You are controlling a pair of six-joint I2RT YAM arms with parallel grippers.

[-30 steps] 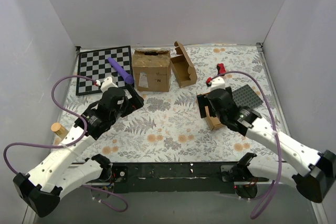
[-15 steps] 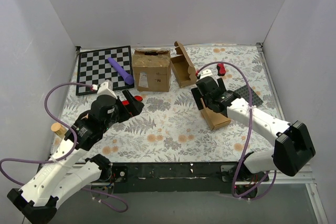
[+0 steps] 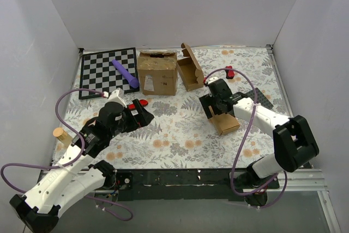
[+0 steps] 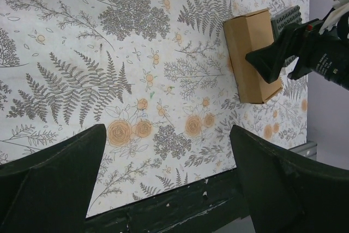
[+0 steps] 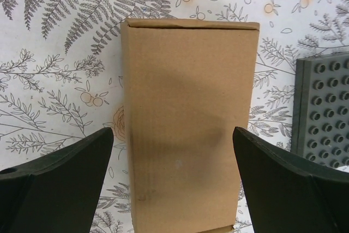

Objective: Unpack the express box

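My left claw [image 4: 168,135] and right claw [image 5: 173,132] are both wide open, holding nothing.
The left one hangs over the flowery table [image 4: 136,53]. Over to the right, the express box [image 5: 188,80] lies flat and shut under my right claw, just beside a grey bumpy plate [image 5: 322,107].

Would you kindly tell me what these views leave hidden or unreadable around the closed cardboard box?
- express box: one end runs off the bottom edge of the right wrist view; from above, the open right hand covers part of it.
- grey studded plate: cut by the right edge of the right wrist view.
- large carton: black print too small to read in the top view.
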